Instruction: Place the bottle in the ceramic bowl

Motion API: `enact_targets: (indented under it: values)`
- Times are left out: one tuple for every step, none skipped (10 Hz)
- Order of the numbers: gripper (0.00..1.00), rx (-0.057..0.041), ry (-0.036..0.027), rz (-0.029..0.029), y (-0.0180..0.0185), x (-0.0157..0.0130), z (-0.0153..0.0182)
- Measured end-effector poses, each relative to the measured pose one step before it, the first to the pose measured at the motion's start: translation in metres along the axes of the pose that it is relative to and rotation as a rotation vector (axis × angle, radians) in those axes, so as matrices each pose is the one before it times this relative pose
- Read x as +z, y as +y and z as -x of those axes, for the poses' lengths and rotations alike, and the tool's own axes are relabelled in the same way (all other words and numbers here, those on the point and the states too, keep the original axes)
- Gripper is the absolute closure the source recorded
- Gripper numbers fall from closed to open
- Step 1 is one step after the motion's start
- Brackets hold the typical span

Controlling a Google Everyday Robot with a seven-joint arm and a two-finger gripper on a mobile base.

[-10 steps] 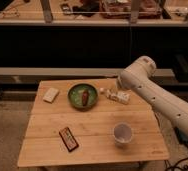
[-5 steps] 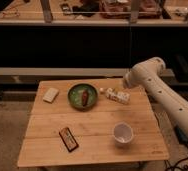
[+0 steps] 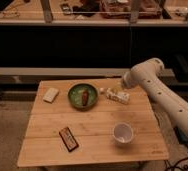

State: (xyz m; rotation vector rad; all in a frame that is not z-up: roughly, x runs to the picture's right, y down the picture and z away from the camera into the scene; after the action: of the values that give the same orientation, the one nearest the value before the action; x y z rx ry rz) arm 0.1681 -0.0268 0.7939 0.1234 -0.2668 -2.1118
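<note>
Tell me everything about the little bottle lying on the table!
The bottle is small, whitish and looks plastic, with a pale cap and a printed label. It lies on its side on the wooden table, cap end toward the green ceramic bowl but apart from it. The gripper hangs at its other end; whether it touches is unclear.
</note>
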Motion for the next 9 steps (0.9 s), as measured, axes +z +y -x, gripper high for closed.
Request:
enact_targets:
  values:
    - [0.25, -0.03781, 0.01500, -0.01203, -0.00592, 0.00455, -0.00460]
    - [0.25, -0.01973, 0.00564, -0.01688, -0.00151, 0.00870, -0.00091]
    - [0.25, -0.00601, -0.00149, -0.01577, 0.00127, 0.00879, 0.00197]
    - [0.25, -0.00202, -0.00180, -0.01007, 0.00542, 0.00838, 0.00169]
    - [0.25, -0.00627, -0.00501, 0.00158, 0.00763, 0.00809, 0.00195]
    - [0.25, -0.00984, -0.00444, 0.01211, 0.00961, 0.00609, 0.00102]
    - [0.25, -0.01750, -0.00605, 0.02799, 0.01718, 0.00951, 0.00159]
    - [0.25, -0.00830, 0.00225, 0.01130, 0.01251, 0.00952, 0.00138]
    - [0.25, -0.00200, 0.00500, 0.00346, 0.00688, 0.00594, 0.00094]
